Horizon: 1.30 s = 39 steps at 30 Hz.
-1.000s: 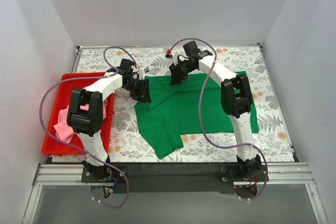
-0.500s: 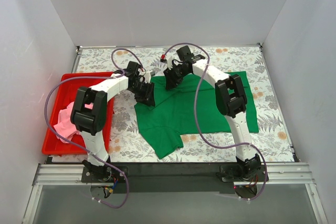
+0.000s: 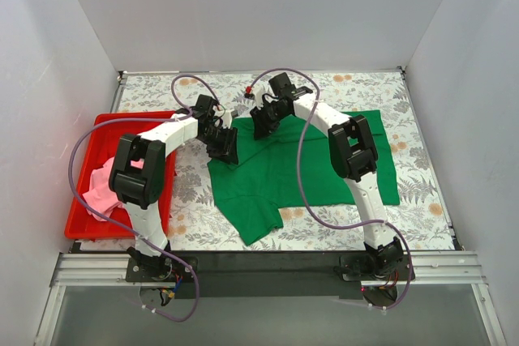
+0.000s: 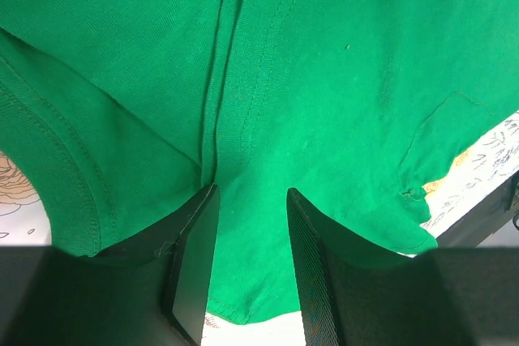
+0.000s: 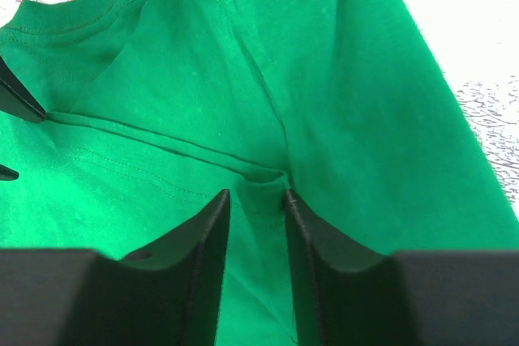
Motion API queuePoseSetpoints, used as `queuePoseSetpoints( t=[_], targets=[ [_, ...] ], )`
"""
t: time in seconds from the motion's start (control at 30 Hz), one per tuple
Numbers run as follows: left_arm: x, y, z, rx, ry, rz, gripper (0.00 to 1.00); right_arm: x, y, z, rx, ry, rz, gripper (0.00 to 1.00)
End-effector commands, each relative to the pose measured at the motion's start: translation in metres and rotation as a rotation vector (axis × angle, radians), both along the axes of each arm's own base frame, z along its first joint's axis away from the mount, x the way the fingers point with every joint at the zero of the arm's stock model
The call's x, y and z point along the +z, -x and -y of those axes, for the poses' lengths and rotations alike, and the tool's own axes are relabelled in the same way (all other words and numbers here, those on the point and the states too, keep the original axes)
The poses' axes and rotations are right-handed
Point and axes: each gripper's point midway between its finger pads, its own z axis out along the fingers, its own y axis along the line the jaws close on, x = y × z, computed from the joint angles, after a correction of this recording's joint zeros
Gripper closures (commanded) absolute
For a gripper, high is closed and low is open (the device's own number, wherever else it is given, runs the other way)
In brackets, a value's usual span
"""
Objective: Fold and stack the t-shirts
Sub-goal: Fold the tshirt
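Note:
A bright green t-shirt (image 3: 300,168) lies spread on the floral table. My left gripper (image 3: 225,147) is at its far left edge. In the left wrist view its jaws (image 4: 251,200) are partly open over the green cloth (image 4: 340,79), with creases running up from them. My right gripper (image 3: 261,125) is at the shirt's far edge, close to the left one. In the right wrist view its jaws (image 5: 255,200) are closing around a bunched fold of the green t-shirt (image 5: 340,79). A light pink t-shirt (image 3: 99,192) lies crumpled in the tray, partly hidden by the left arm.
The red plastic tray (image 3: 113,230) sits at the table's left side. White walls close in the table on three sides. The two grippers are close together; the left one's dark fingertips (image 5: 16,95) show at the left edge of the right wrist view.
The right gripper has moved left along the shirt's far edge, toward the left gripper. The left gripper has shifted slightly right. Over the last half second both hardly moved.

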Motion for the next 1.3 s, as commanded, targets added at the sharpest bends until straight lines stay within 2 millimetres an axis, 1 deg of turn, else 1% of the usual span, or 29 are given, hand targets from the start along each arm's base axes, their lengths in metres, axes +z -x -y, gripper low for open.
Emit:
queuePoseSetpoints(
  t=[0.0, 0.13, 0.17, 0.23, 0.3, 0.33, 0.43, 0.47, 0.6, 0.73, 0.87, 0.9, 0.97, 1.0, 1.13, 1.17, 1.2, 1.27],
  targets=[
    [-0.002, 0.0, 0.001, -0.002, 0.003, -0.002, 0.62, 0.007, -0.005, -0.01, 0.01, -0.028, 0.023, 0.62],
    [-0.006, 0.003, -0.001, 0.002, -0.013, -0.011, 0.62, 0.009, -0.002, -0.01, 0.015, -0.034, 0.018, 0.69],
    [-0.006, 0.003, -0.001, 0.003, -0.016, -0.01, 0.62, 0.01, -0.002, -0.01, 0.017, -0.038, 0.019, 0.74],
    [-0.008, 0.001, -0.006, 0.021, -0.043, -0.001, 0.61, 0.012, -0.001, -0.01, 0.02, -0.042, 0.019, 0.78],
    [-0.009, 0.0, -0.01, 0.034, -0.064, 0.01, 0.6, 0.013, 0.0, -0.011, 0.023, -0.044, 0.016, 0.85],
    [-0.009, -0.003, -0.013, 0.043, -0.082, 0.023, 0.6, 0.013, 0.0, -0.011, 0.024, -0.046, 0.018, 0.91],
    [-0.006, -0.004, -0.016, 0.058, -0.096, 0.045, 0.6, 0.016, 0.001, -0.011, 0.029, -0.051, 0.018, 0.99],
    [-0.003, -0.005, -0.017, 0.059, -0.097, 0.057, 0.6, 0.015, 0.002, -0.01, 0.03, -0.052, 0.012, 0.99],
    [-0.004, -0.002, -0.019, 0.063, -0.103, 0.058, 0.6, 0.018, 0.005, -0.012, 0.04, -0.06, 0.013, 0.99],
    [-0.003, -0.001, -0.014, 0.05, -0.076, 0.047, 0.62, 0.019, 0.006, -0.011, 0.043, -0.065, 0.012, 0.99],
    [0.003, -0.001, -0.004, 0.027, -0.024, 0.04, 0.7, 0.025, 0.009, -0.011, 0.049, -0.073, 0.013, 0.99],
    [0.003, -0.001, -0.004, 0.024, -0.02, 0.039, 0.78, 0.028, 0.01, -0.011, 0.051, -0.077, 0.017, 0.99],
    [0.007, -0.001, -0.002, 0.02, -0.009, 0.045, 0.84, 0.03, 0.011, -0.01, 0.053, -0.078, 0.019, 0.99],
    [0.008, -0.001, -0.002, 0.019, -0.005, 0.046, 0.89, 0.033, 0.011, -0.01, 0.053, -0.081, 0.024, 0.99],
    [0.019, 0.003, 0.001, 0.004, 0.02, 0.052, 0.97, 0.04, 0.012, -0.009, 0.056, -0.088, 0.035, 0.99],
    [0.024, 0.004, 0.003, -0.003, 0.034, 0.062, 0.98, 0.042, 0.013, -0.009, 0.06, -0.093, 0.034, 0.99],
    [0.026, 0.005, 0.003, -0.004, 0.035, 0.063, 1.0, 0.047, 0.014, -0.009, 0.061, -0.098, 0.04, 0.99],
    [0.031, 0.007, 0.004, -0.013, 0.045, 0.068, 1.0, 0.048, 0.015, -0.008, 0.063, -0.097, 0.041, 0.99]
  ],
)
